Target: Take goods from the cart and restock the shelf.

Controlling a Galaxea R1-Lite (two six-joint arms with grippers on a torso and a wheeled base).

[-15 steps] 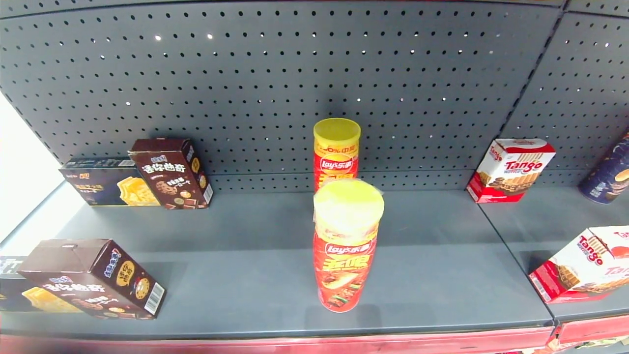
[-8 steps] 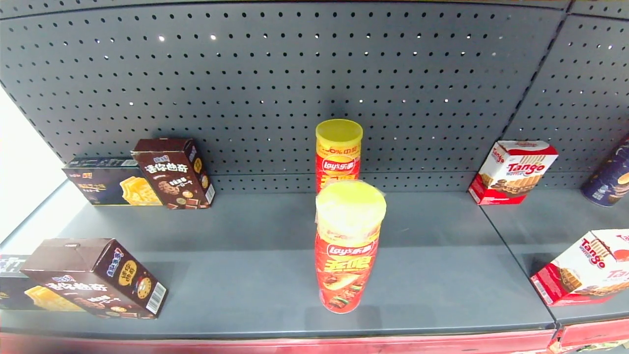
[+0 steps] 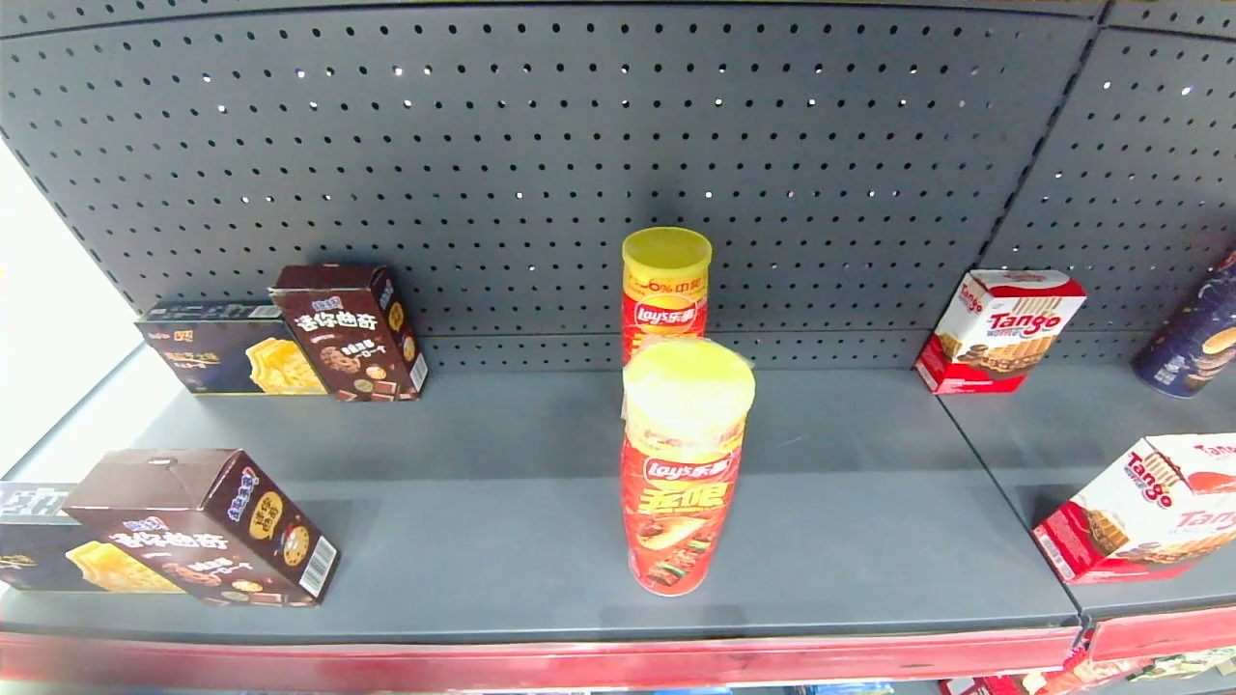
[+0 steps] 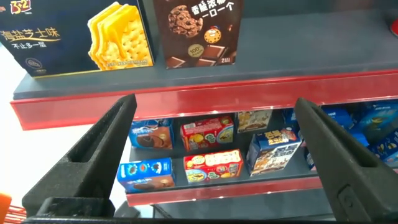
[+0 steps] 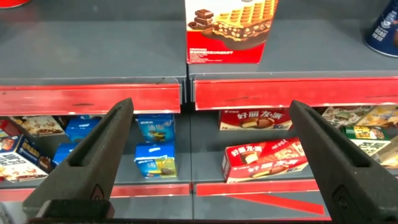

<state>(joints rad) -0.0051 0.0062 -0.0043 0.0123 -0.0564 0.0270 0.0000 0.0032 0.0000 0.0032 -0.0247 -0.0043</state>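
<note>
On the grey shelf (image 3: 483, 541) a red chip can with a yellow lid (image 3: 686, 473) stands upright near the front, and a second one (image 3: 664, 290) stands behind it. Brown cookie boxes (image 3: 208, 526) (image 3: 350, 333) and dark cracker boxes (image 3: 227, 349) sit at the left. Red-and-white wafer boxes (image 3: 1004, 328) (image 3: 1139, 512) sit at the right. My left gripper (image 4: 214, 102) is open and empty, facing the shelf's red front edge (image 4: 261, 90) below a cracker box (image 4: 74, 34) and a cookie box (image 4: 199, 31). My right gripper (image 5: 211, 104) is open and empty before a wafer box (image 5: 230, 28).
A perforated grey panel (image 3: 483, 145) backs the shelf. A dark blue can (image 3: 1193, 343) stands at the far right. Lower shelves hold several small snack boxes (image 4: 211, 149) (image 5: 261, 158). Bare shelf floor lies on both sides of the chip cans.
The head camera has shifted slightly, so the whole picture sits a little differently. The goods on the shelf have not moved.
</note>
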